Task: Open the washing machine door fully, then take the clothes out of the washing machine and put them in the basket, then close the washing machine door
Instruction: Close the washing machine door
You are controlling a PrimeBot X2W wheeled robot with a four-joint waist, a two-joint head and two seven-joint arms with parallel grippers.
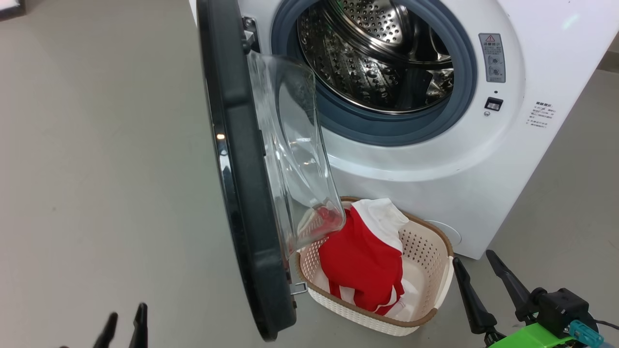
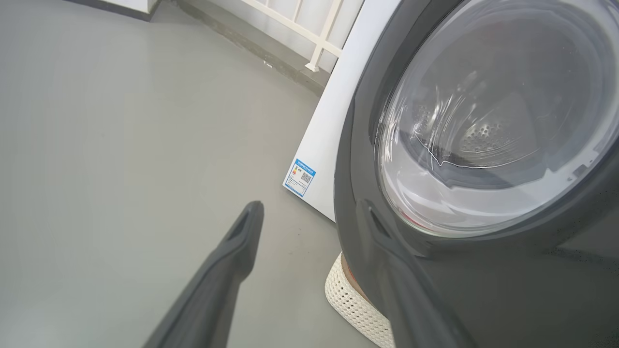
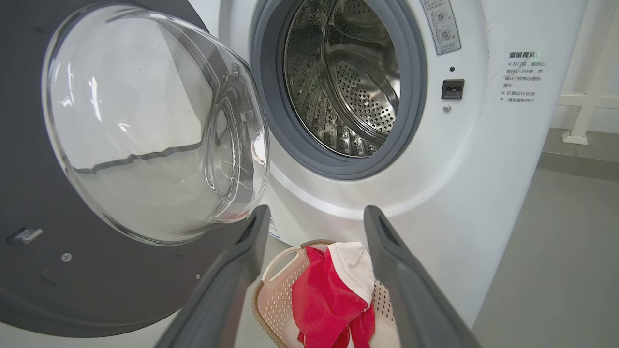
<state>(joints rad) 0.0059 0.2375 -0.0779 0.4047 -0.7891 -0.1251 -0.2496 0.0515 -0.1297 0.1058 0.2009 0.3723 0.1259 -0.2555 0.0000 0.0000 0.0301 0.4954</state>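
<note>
The large round door [image 1: 242, 193] with a glossy black rim and a bulging clear glass bowl is seen swung wide from the big white front-loading washing machine [image 1: 435, 164]. No fabric is seen in the steel perforated drum [image 1: 358, 63], as far as it is shown. The bright red garments [image 1: 360, 261] with white trim are heaped in the small cream perforated plastic basket [image 1: 425, 246], set just right of the door, near the machine's front. Only the closing is judged left. The left gripper [image 1: 128, 310], at the near left, and the right gripper [image 1: 472, 257], near the basket's right, are spread wide, with nothing held.
</note>
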